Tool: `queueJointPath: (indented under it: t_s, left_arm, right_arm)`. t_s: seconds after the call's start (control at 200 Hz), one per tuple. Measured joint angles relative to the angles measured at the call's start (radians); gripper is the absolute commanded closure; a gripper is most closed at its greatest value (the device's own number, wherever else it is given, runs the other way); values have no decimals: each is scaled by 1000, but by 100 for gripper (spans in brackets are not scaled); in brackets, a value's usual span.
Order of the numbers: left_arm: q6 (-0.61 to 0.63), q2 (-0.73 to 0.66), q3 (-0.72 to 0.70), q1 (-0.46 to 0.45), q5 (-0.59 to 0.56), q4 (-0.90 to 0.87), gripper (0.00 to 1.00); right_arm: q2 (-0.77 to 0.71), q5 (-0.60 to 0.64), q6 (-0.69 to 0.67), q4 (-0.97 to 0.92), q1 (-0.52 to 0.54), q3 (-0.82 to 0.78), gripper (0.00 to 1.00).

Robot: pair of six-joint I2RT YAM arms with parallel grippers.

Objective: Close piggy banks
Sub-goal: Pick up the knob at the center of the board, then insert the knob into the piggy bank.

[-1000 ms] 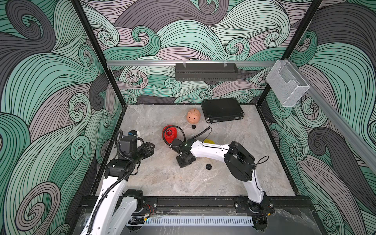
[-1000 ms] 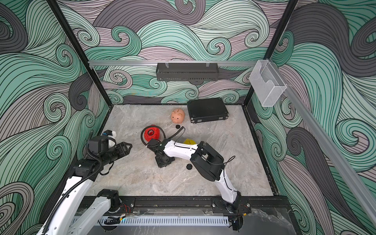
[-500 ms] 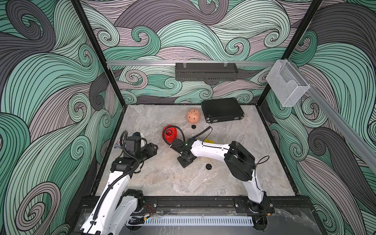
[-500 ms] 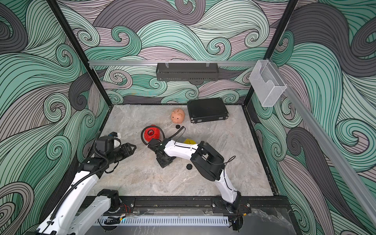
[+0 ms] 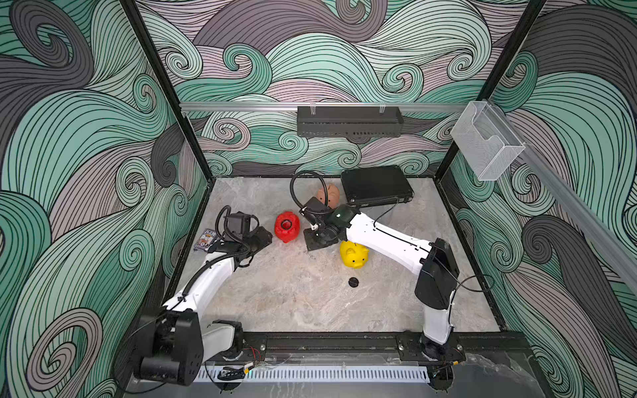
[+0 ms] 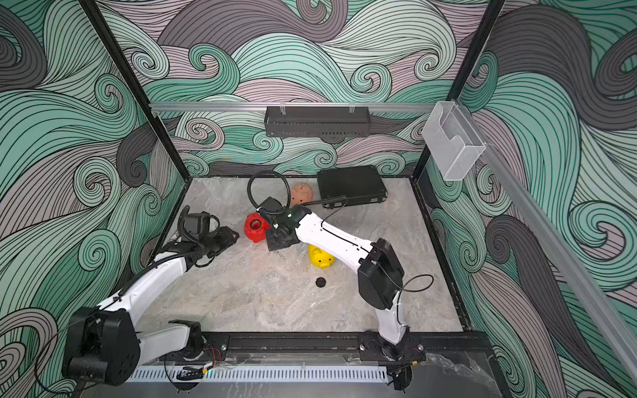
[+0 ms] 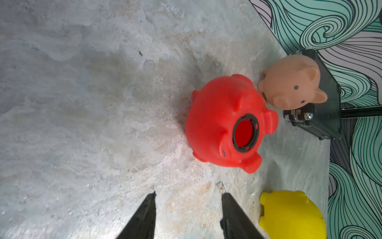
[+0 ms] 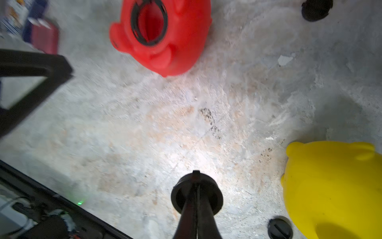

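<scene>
A grey marbled table (image 5: 296,303) is enclosed by walls printed with green and grey waves. A black rectangular case (image 5: 376,186) is laid flat at the far edge, and the peach-pink piggy bank (image 5: 331,195) is stood just beside it. The left gripper (image 7: 188,215) is held low near the table's left side with its jaws parted and nothing between them, pointed toward the red piggy bank (image 7: 225,122). That red pig is lying tipped over near the middle of the table, its round belly hole (image 7: 245,133), ringed in black, turned upward and unplugged. The yellow piggy bank (image 5: 354,254) is stood upright nearer the front, partly under the right arm. The right gripper (image 8: 196,182) is seen in the right wrist view pinched onto a small black round plug (image 8: 197,193), lifted above the bare table between the red and yellow pigs. A second black plug (image 5: 353,282) is lying on the table in front of the yellow pig.
</scene>
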Motion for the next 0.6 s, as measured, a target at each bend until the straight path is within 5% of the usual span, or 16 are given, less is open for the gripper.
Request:
queueJointPath:
  t_s: [0.385,0.6]
  left_arm:
    - [65,213,119,66,3,95,48]
    - [77,312,133,95,45,120,48]
  right_arm:
    - [363,-22,214,-103,5,545,100]
    - [491,-14,260,-156,-6,706,100]
